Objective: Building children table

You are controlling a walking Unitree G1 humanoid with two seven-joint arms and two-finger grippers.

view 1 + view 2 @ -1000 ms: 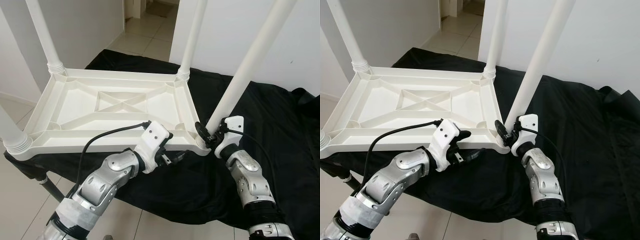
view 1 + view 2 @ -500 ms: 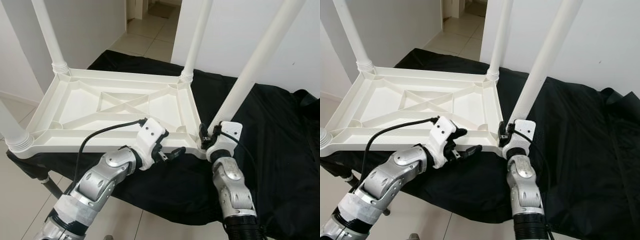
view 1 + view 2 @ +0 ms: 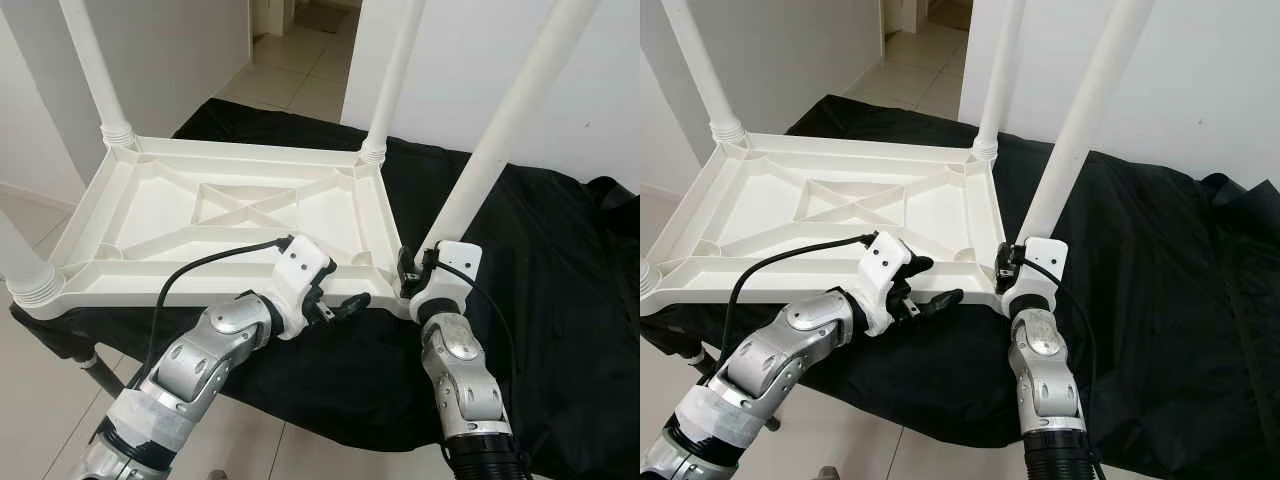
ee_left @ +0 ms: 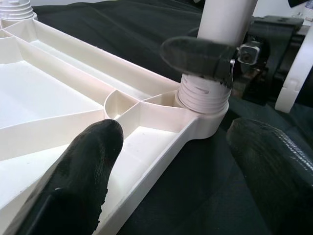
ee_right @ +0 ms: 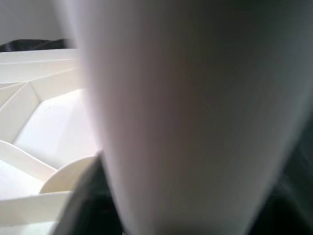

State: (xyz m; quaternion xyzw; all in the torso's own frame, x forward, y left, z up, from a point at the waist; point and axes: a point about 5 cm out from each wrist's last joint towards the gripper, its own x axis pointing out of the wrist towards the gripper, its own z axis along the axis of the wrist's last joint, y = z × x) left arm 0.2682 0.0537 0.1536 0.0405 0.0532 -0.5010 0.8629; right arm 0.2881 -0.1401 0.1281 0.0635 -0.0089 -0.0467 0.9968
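A white plastic children's table (image 3: 150,215) lies upside down on a black cloth (image 3: 560,260), with its legs pointing up. My right gripper (image 3: 411,275) is shut on the near right leg (image 3: 500,130) just above its threaded socket (image 4: 203,100) at the table's corner. One of its black fingers (image 4: 198,54) wraps the front of the leg. My left gripper (image 3: 340,303) is open, hovering at the table's near rim just left of that corner, its fingers (image 4: 85,164) straddling the rim without touching it. The leg (image 5: 195,112) looms close and blurred in the right wrist view.
Three other white legs stand at the far left (image 3: 95,70), far right (image 3: 395,70) and near left (image 3: 25,270) corners. The cloth drapes over a low stand with a metal leg (image 3: 97,372). Tiled floor lies below, white walls and a doorway (image 3: 300,40) behind.
My right forearm has swung left to stand under the leg's base, with the gripper still on the leg. The left gripper has shifted slightly toward the rim and spread its fingers.
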